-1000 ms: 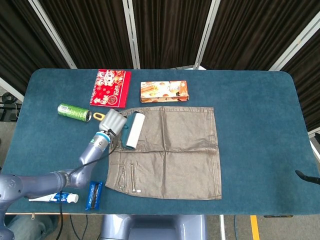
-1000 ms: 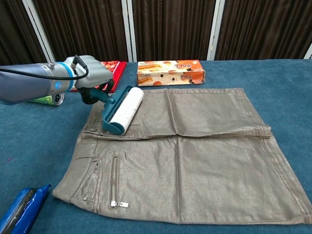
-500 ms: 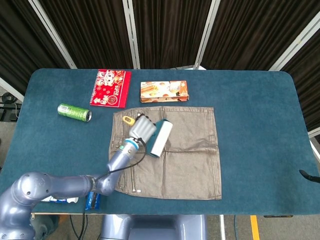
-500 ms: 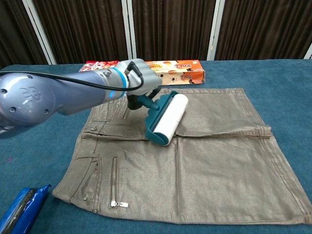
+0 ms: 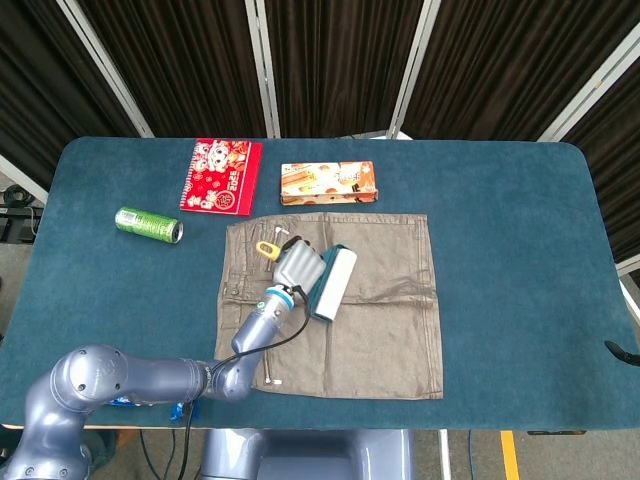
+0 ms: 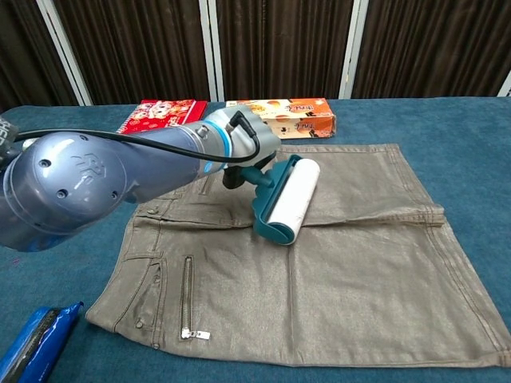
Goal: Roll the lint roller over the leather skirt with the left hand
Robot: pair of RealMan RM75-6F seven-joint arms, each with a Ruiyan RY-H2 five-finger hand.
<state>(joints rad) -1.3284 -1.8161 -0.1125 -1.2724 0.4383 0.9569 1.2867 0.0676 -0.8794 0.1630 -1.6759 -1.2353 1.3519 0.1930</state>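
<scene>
From the head view, the left hand (image 5: 294, 266) grips the teal handle of the lint roller (image 5: 334, 283). The white roll lies on the leather skirt (image 5: 385, 320), near its middle. The skirt is spread flat on the blue table (image 5: 520, 250). A red notebook (image 5: 221, 176), a snack box (image 5: 329, 183) and a green can (image 5: 147, 224) sit farther back — all off the skirt.

From the chest view, the left hand (image 6: 243, 142) holds the lint roller (image 6: 288, 199) — its roll rests on a fold across the leather skirt (image 6: 359, 271). A blue packet (image 6: 36, 341) lies by the near left corner. I cannot see the right hand.
</scene>
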